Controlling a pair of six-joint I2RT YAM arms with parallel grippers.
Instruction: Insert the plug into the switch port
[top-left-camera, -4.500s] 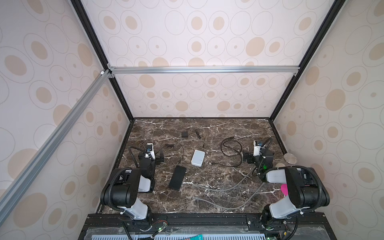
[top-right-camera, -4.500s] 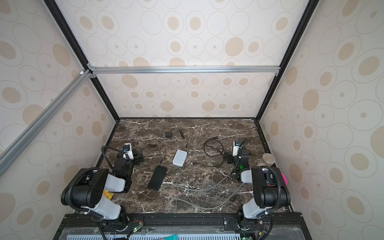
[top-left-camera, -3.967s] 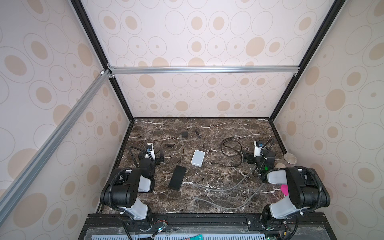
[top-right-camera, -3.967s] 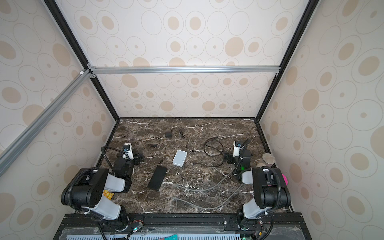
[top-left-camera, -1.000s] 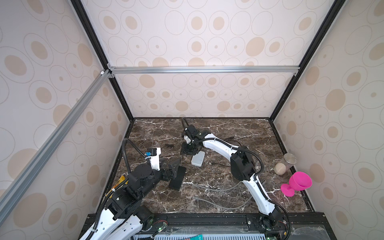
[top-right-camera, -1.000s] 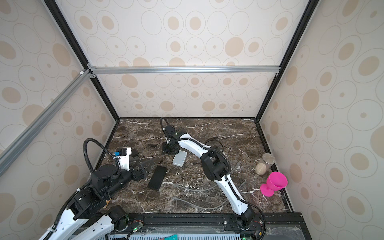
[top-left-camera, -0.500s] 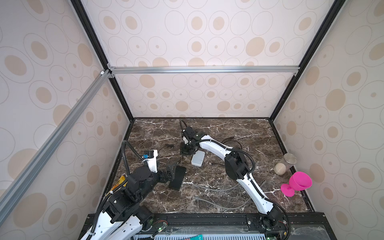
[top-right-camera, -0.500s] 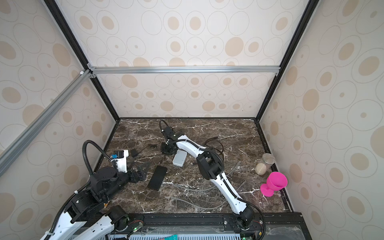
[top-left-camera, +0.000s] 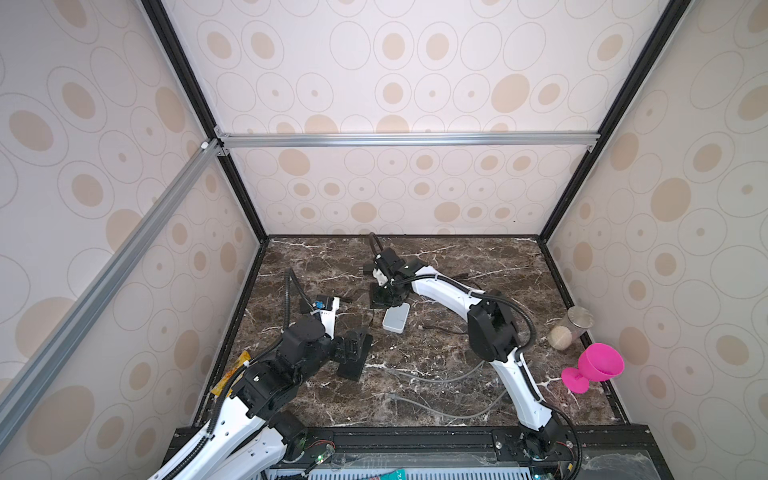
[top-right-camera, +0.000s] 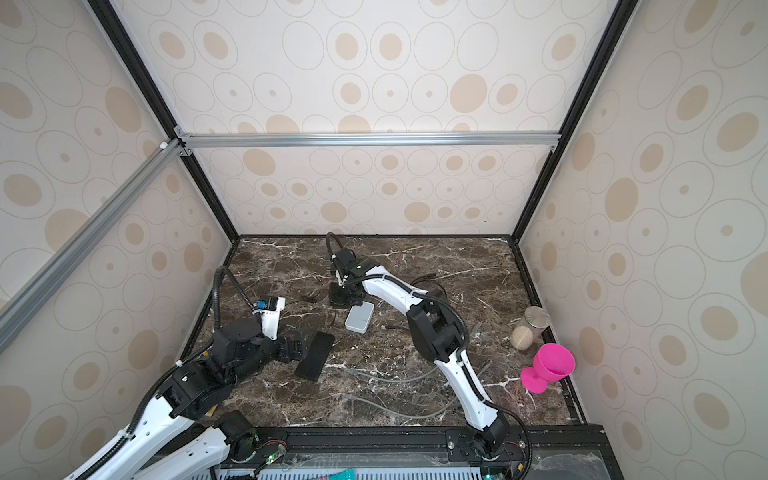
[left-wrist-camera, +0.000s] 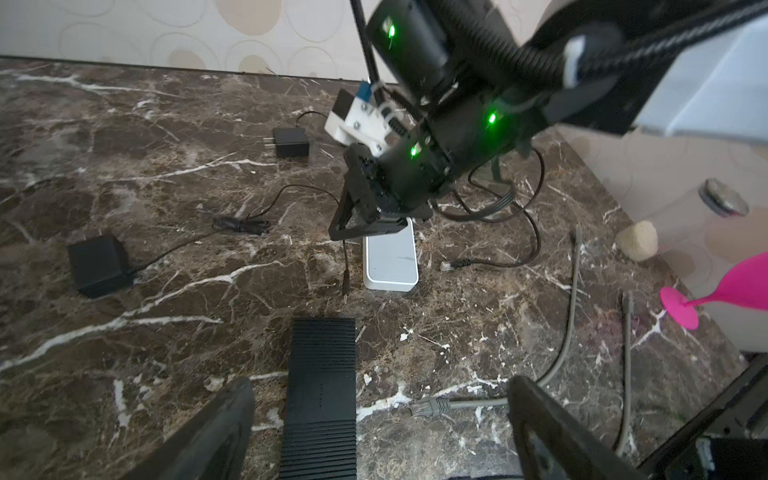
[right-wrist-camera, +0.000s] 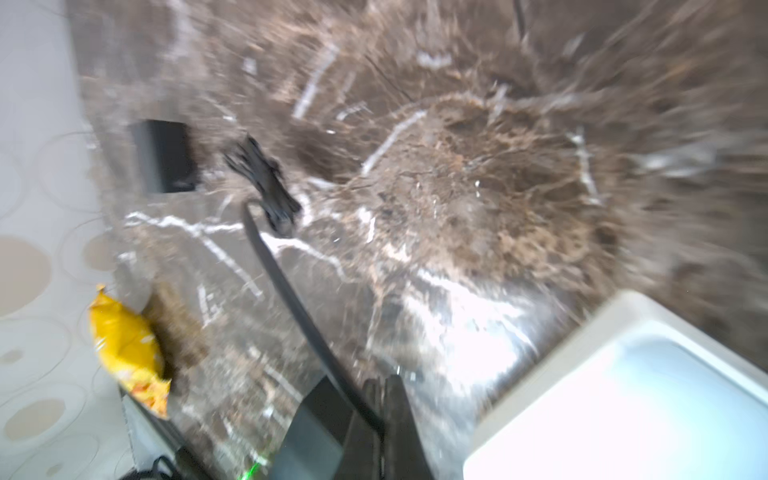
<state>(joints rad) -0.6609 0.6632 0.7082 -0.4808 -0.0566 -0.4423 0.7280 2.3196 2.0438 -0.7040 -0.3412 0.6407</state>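
On a dark marble table (top-left-camera: 316, 259) walled in by spotted panels (top-left-camera: 415, 83), 2 robot arms work toward the middle. The right arm (top-left-camera: 440, 291) stretches from the front edge to the far centre, where the right gripper (left-wrist-camera: 345, 232) points down with its fingers pinched shut on a thin black cable (right-wrist-camera: 286, 291). The left arm (top-left-camera: 257, 382) reaches in from the front left, its left gripper (left-wrist-camera: 380, 386) raised well above the table and spread wide; the near end of a black ribbed slab (left-wrist-camera: 322, 395) lies on the table below, seen between the 2 fingers in the left wrist view, a gap showing on either side. The slab's long axis runs from the left gripper toward a white box (left-wrist-camera: 390, 266), whose far end lies right by the right gripper and whose long axis is nearly in line with the slab's; which of the 2 is the switch cannot be told. A pink goblet (top-left-camera: 598, 365) is tipped over at the table's right edge, beside a clear jar (top-left-camera: 571, 324) lying on its side. A black cube adapter (left-wrist-camera: 97, 266) sits at the left, the cable leading from it to the shut fingers. Past the fingertips the cable's short free end runs along the white box's long side and ends in the barrel plug (left-wrist-camera: 344, 286): its long axis is parallel to that side, its tip pointing away from the right gripper toward the slab's far end, near it but apart. Whether the plug hangs or rests on the marble cannot be told
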